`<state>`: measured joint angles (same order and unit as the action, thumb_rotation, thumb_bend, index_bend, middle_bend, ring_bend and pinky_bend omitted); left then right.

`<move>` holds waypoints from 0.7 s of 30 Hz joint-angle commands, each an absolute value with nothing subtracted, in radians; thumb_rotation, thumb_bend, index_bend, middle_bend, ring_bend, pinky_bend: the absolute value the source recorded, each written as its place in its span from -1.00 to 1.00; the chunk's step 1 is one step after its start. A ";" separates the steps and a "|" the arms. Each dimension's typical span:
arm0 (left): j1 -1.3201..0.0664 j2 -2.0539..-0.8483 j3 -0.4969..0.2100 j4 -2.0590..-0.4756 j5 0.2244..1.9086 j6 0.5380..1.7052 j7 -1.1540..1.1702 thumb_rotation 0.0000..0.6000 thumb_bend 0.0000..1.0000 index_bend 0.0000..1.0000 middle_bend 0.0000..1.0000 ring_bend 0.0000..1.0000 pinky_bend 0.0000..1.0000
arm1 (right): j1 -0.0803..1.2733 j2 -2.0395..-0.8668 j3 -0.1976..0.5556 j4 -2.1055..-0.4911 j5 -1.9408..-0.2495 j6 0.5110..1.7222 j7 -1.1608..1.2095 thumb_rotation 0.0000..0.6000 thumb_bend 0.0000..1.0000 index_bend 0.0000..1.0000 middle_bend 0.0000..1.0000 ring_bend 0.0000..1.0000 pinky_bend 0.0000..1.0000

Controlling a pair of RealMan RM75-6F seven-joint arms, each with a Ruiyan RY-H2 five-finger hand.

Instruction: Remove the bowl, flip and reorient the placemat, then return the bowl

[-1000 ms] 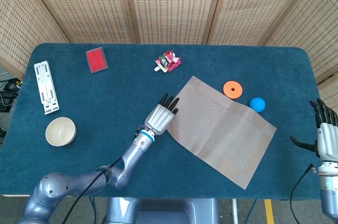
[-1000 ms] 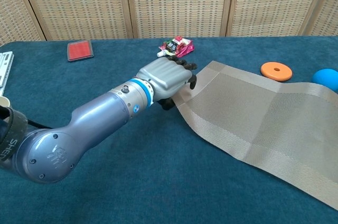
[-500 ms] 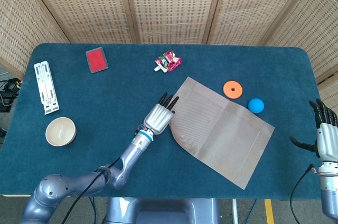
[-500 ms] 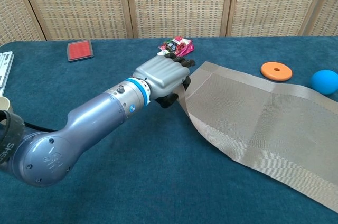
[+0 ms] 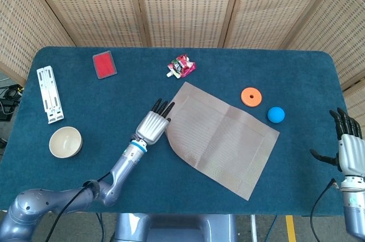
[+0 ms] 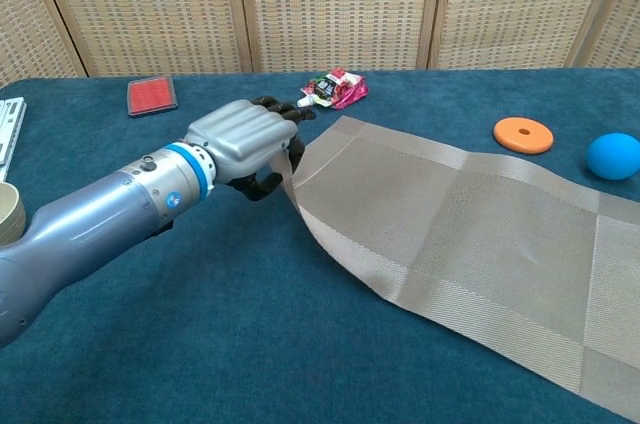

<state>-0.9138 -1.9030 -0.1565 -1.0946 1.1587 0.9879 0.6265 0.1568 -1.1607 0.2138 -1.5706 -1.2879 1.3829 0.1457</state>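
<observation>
placemat [image 5: 219,138] | edge lifted, gripped | left hand [image 6: 243,138] at its left

— Where is the left hand [image 5: 151,126]?
— Out over the middle of the bench, at the end of a long forearm reaching up from the lower left, knuckles up, dark fingers [image 6: 262,184] curled around the edge of the mat [image 6: 460,244] and pinching it

— And the right hand [image 5: 345,149]?
— At the far right edge, upright, fingers apart, holding nothing
</observation>
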 commanded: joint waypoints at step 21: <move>-0.703 -1.642 0.175 -1.501 1.527 1.103 0.558 1.00 0.11 0.33 -1.00 -1.00 -1.00 | 0.140 -1.178 0.186 -1.611 -1.336 1.437 0.072 1.00 -0.57 -0.80 -1.00 -1.00 -1.00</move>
<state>-0.7064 -1.6459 0.1705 -1.4962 1.5231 1.1076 0.5540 0.1403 -1.1781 0.1857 -1.6112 -1.3362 1.4365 0.0720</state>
